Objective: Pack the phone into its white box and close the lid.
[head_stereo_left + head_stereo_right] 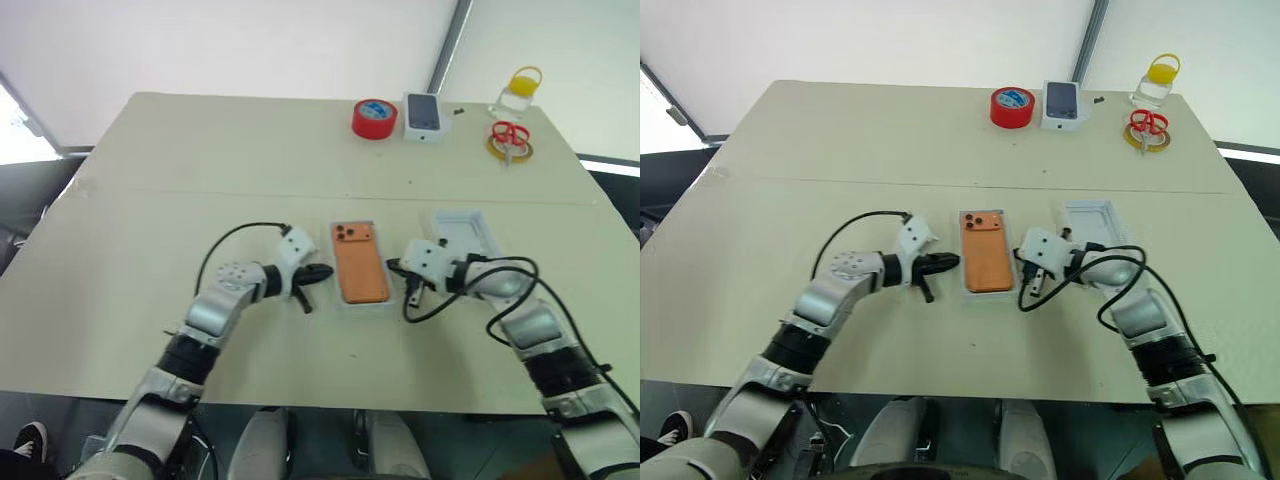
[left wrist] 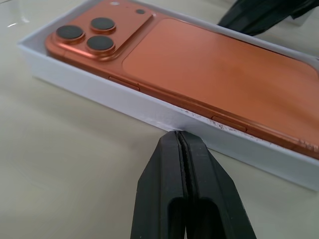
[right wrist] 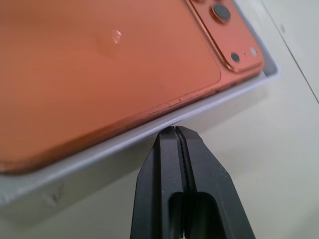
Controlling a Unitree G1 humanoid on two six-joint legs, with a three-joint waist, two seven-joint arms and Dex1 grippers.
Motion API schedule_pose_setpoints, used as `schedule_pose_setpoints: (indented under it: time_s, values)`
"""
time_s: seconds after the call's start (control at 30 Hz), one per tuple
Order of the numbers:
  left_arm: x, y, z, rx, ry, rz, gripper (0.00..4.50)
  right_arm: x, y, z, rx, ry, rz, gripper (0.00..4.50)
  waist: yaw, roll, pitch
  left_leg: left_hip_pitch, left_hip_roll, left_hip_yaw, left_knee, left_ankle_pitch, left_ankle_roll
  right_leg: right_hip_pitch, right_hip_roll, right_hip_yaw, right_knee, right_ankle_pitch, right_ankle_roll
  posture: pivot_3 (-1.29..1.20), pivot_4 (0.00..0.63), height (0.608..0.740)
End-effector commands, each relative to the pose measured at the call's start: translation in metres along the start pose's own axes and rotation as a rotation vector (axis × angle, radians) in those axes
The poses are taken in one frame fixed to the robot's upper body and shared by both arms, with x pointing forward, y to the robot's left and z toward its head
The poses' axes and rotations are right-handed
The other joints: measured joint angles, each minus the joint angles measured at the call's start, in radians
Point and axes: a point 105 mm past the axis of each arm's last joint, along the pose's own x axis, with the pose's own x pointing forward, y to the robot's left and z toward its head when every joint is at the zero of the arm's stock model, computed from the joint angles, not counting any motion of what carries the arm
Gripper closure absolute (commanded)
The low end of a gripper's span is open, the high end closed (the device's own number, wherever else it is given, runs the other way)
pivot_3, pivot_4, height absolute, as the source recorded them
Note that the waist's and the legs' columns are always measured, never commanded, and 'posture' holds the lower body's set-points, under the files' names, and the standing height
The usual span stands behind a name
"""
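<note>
Left wrist view shows the phone point(image 2: 199, 74) already lying camera-side up in the white box point(image 2: 149, 112), with the clenched left end effector point(image 2: 180, 135) at one long wall and the clenched right end effector point(image 3: 175, 130) at the opposite one. Pressing evenly should square the box before fetching the lid point(image 1: 466, 232) beside it on the bench point(image 1: 200, 180)
</note>
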Motion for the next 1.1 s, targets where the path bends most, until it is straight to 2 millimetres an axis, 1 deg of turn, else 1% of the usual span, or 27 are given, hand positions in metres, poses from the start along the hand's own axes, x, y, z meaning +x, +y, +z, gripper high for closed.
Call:
schedule_pose_setpoints:
  time_s: [0.03, 0.13, 0.27, 0.37, 0.6, 0.7, 0.83, 0.93, 1.03, 1.1]
  values:
    - [0.031, -0.038, 0.026, 0.04, -0.064, -0.173, 4.43, -0.009, 0.008, 0.009, -0.065, -0.039, 0.043, 4.5, -0.005, 0.001, 0.0, 0.0, -0.001, 0.0, 0.0, 0.0, 0.001, 0.0, -0.001, 0.0, 0.0, 0.0, 0.0, 0.0, 0.15, 0.739]
    - [0.039, -0.033, 0.025, 0.084, -0.047, -0.17, 4.43, -0.026, 0.008, -0.006, -0.076, 0.019, 0.047, 4.5, -0.008, 0.001, 0.0, -0.001, -0.004, 0.0, 0.0, -0.001, 0.002, 0.0, -0.003, 0.0, -0.001, 0.0, 0.001, 0.0, 0.15, 0.739]
    - [0.042, -0.027, 0.024, 0.087, -0.037, -0.179, 4.43, -0.035, 0.005, -0.012, -0.072, 0.038, 0.024, 4.5, -0.012, 0.001, 0.0, -0.001, -0.004, 0.0, 0.0, -0.001, 0.002, 0.0, -0.003, 0.0, -0.001, 0.0, 0.002, 0.0, 0.15, 0.739]
    - [0.04, -0.027, 0.022, 0.084, -0.04, -0.186, 4.43, -0.041, 0.001, -0.016, -0.072, 0.057, 0.002, 4.5, -0.011, 0.001, 0.0, -0.001, -0.003, -0.001, 0.0, -0.001, 0.002, -0.001, -0.003, 0.0, -0.001, 0.0, 0.002, 0.0, 0.15, 0.739]
    - [0.033, -0.028, 0.021, 0.047, -0.067, -0.185, 4.43, -0.036, -0.005, -0.013, -0.083, 0.043, -0.02, 4.5, -0.013, 0.001, 0.0, -0.002, -0.003, 0.0, 0.0, -0.001, 0.002, -0.002, -0.003, 0.0, -0.001, 0.0, 0.002, 0.0, 0.15, 0.739]
    - [0.031, -0.017, 0.017, 0.077, -0.045, -0.122, 4.43, -0.035, -0.004, -0.012, -0.08, 0.038, -0.004, 4.5, -0.013, 0.001, 0.0, -0.002, -0.003, 0.0, 0.0, -0.001, 0.002, -0.002, -0.003, 0.0, 0.0, 0.0, 0.002, 0.0, 0.15, 0.739]
    - [0.027, -0.006, 0.015, 0.062, -0.046, -0.079, 4.43, -0.038, -0.006, -0.012, -0.099, 0.052, 0.002, 4.5, -0.013, 0.001, 0.0, -0.001, -0.003, 0.0, 0.0, -0.001, 0.002, -0.002, -0.003, 0.0, 0.0, 0.0, 0.002, 0.0, 0.15, 0.739]
    - [0.023, 0.001, 0.016, 0.071, -0.057, -0.046, 4.43, -0.042, -0.015, -0.006, -0.084, 0.037, -0.011, 4.5, -0.014, 0.001, 0.0, -0.001, -0.003, 0.0, 0.0, -0.001, 0.002, -0.002, -0.002, 0.0, 0.0, 0.0, 0.002, 0.0, 0.15, 0.739]
    - [0.017, 0.002, 0.019, 0.043, -0.086, -0.046, 4.43, -0.044, -0.027, 0.001, -0.047, 0.015, -0.049, 4.5, -0.018, 0.001, 0.0, -0.001, -0.002, 0.0, 0.0, -0.001, 0.002, -0.002, -0.002, 0.0, 0.0, 0.0, 0.003, 0.0, 0.15, 0.739]
    - [0.013, 0.002, 0.022, 0.027, -0.101, -0.042, 4.43, -0.046, -0.03, 0.002, -0.029, 0.011, -0.056, 4.5, -0.019, 0.001, 0.0, -0.002, -0.002, 0.0, 0.0, -0.001, 0.002, -0.003, -0.002, 0.0, 0.001, 0.0, 0.003, 0.0, 0.15, 0.739]
